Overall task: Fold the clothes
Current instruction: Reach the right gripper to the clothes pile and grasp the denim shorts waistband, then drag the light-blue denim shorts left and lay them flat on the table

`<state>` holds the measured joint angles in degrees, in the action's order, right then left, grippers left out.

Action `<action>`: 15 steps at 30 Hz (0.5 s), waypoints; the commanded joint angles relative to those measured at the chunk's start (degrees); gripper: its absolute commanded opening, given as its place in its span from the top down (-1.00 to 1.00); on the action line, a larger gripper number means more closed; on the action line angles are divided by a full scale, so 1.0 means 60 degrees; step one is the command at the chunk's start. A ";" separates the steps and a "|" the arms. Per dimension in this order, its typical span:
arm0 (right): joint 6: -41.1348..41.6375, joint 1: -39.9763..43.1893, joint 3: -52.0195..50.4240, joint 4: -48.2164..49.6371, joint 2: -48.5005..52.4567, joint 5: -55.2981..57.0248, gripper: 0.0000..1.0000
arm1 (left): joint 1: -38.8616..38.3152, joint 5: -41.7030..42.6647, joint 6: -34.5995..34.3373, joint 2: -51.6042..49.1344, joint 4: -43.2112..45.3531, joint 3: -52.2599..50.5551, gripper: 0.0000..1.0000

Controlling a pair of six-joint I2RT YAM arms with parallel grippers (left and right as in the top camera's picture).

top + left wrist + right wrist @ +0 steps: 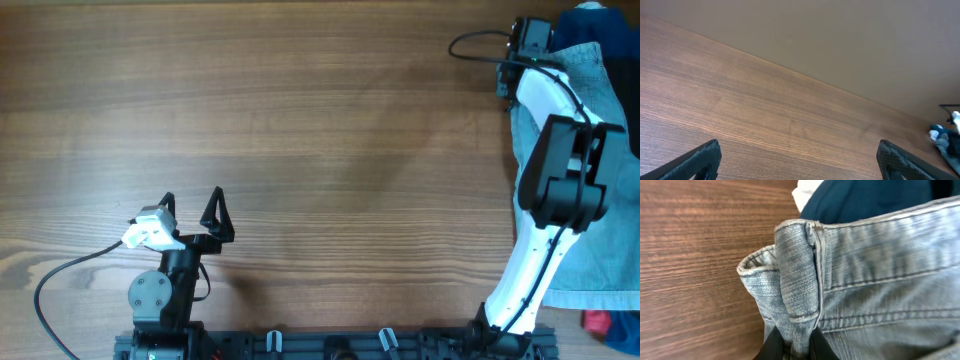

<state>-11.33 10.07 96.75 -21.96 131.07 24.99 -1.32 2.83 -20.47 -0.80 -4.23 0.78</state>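
The right pincer [791, 344] clamps the shorts [875, 280] by the waistband; they lie along the right edge of the bench [300, 120], well apart from the open left pincer [193, 208].

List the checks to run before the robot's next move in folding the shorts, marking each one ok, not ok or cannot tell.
1. Right gripper shut on a fold of the denim shorts: ok.
2. Left gripper open, holding nothing: ok.
3. Shorts spread flat: not ok; rumpled at the right edge of the table, partly under the right arm.
4. Shorts free of the navy garment: cannot tell; it lies just behind the waistband.
5. Room at mid-table to lay them out: ok.
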 commanded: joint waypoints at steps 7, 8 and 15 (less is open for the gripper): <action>0.0973 -0.1235 -0.0015 -0.0310 -0.1974 -0.0357 0.92 | 0.0080 -0.0062 0.0117 0.0080 -0.0007 -0.0076 -1.00; 0.0973 -0.1468 -0.0015 -0.0324 -0.1989 -0.0521 0.92 | 0.0080 -0.0062 0.0117 0.0080 -0.0004 -0.0076 -1.00; 0.1337 -0.3901 -0.0015 -0.0200 -0.1989 -0.1257 0.92 | 0.0080 -0.0062 0.0117 0.0080 -0.0004 -0.0076 -0.99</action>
<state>-5.58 -6.98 96.55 -24.60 121.16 22.37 -1.32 2.83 -20.47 -0.80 -4.23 0.78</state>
